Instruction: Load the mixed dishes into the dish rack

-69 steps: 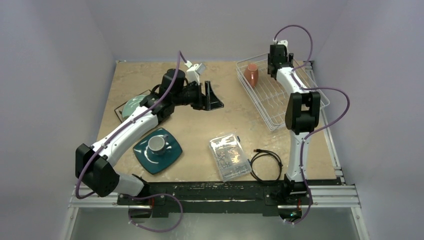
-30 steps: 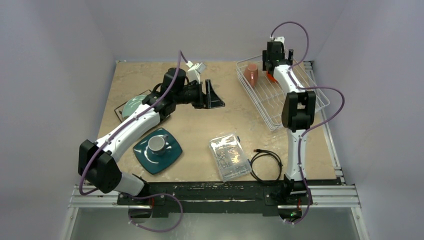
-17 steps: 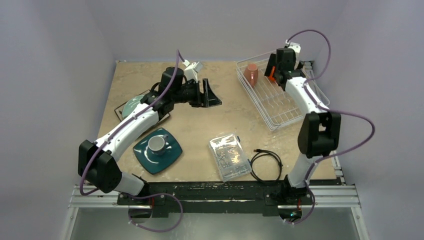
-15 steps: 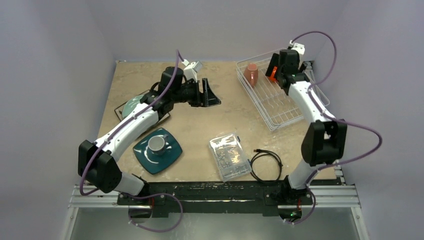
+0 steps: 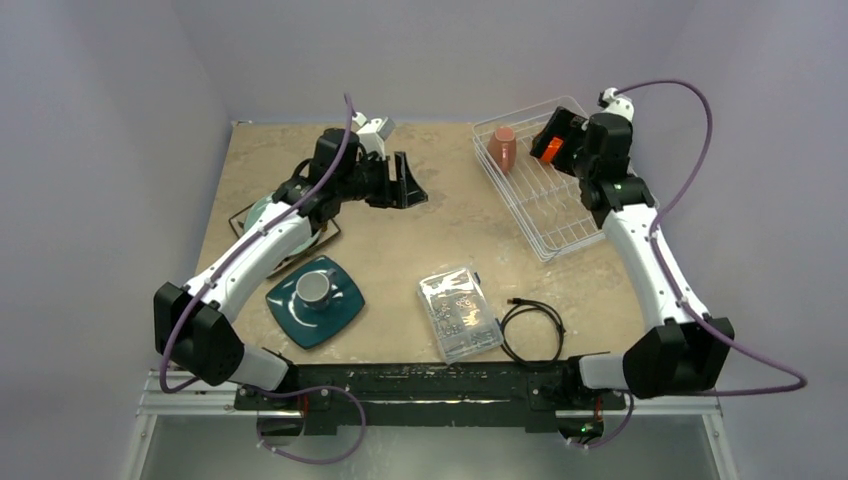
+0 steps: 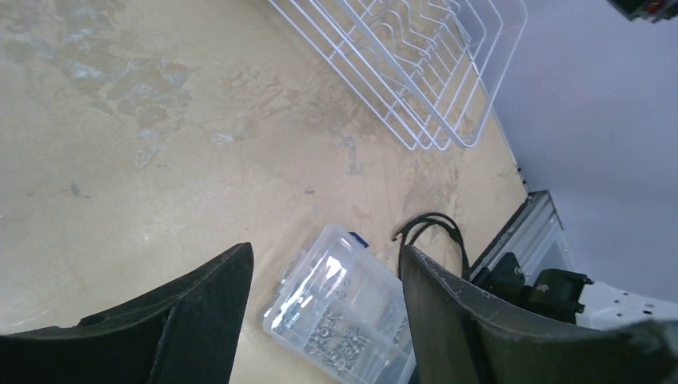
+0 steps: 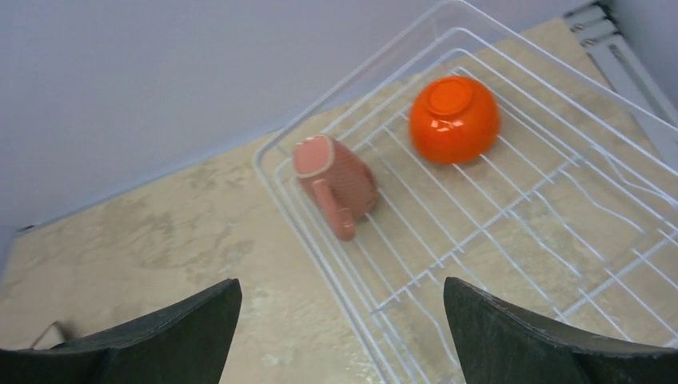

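While the left tool [image 5: 408,185] hangs released above the worktop [image 5: 450,235], the mug [image 5: 318,288] sits on the teal plate [image 5: 340,318], well apart from the rack [image 5: 575,225]. From the left wrist, spread fingers frame the clear box [image 6: 344,320]. From the right wrist, the right tool [image 7: 344,336] is released and empty above the rack, which holds the pink cup [image 7: 336,182] and the upturned orange bowl [image 7: 454,118].

No legible txt or labels anywhere.

We log a clear rectangular plastic box of small metal parts [image 5: 459,314] near the front edge | coiled black cable [image 5: 532,329] just beside it, apart | both on our beige mottled tabletop [image 5: 440,225]
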Available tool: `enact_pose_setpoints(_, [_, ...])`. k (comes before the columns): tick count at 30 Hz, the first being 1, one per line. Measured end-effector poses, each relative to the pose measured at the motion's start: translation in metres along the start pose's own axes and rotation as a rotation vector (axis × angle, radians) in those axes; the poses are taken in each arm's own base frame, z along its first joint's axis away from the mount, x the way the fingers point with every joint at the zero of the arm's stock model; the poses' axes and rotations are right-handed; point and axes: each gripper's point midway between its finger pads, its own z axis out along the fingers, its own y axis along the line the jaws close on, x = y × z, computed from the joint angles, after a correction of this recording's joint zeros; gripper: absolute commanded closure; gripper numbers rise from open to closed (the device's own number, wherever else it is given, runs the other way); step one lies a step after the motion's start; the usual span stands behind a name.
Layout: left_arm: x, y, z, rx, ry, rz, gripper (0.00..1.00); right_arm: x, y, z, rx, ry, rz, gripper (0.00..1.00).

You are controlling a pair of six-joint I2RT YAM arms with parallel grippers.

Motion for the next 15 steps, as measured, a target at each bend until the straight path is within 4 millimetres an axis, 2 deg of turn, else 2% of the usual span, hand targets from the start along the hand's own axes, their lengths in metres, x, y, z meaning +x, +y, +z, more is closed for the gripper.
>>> enact_pose_setpoints(3, [-0.004,0.011,-0.003,-0.062,-0.014,0.048,0.33,-0.006,0.024,-0.022,-0.146,-0.009,0.009,0.01])
enact_pose_setpoints(5, [-0.006,0.019,-0.008,-0.108,-0.028,0.085,0.33,-0.007,0.047,-0.032,-0.26,-0.003,0.014,0.01])
enact_pose_setpoints(7, [-0.009,0.024,-0.014,-0.149,-0.042,0.116,0.33,0.004,0.072,-0.036,-0.334,0.028,0.001,0.01])
enact_pose_setpoints(9, [-0.012,0.029,-0.021,-0.188,-0.054,0.142,0.33,0.034,0.109,-0.044,-0.419,0.098,-0.038,0.01])
enact_pose_setpoints(12, [-0.018,0.036,-0.026,-0.242,-0.071,0.16,0.34,0.094,0.163,-0.074,-0.554,0.21,-0.118,0.01])
enact_pose_setpoints(13, [-0.02,0.039,-0.028,-0.262,-0.075,0.164,0.34,0.114,0.173,-0.087,-0.587,0.241,-0.145,0.01])
enact_pose_setpoints(15, [-0.021,0.045,-0.03,-0.3,-0.081,0.164,0.33,0.145,0.178,-0.11,-0.625,0.285,-0.183,0.01])
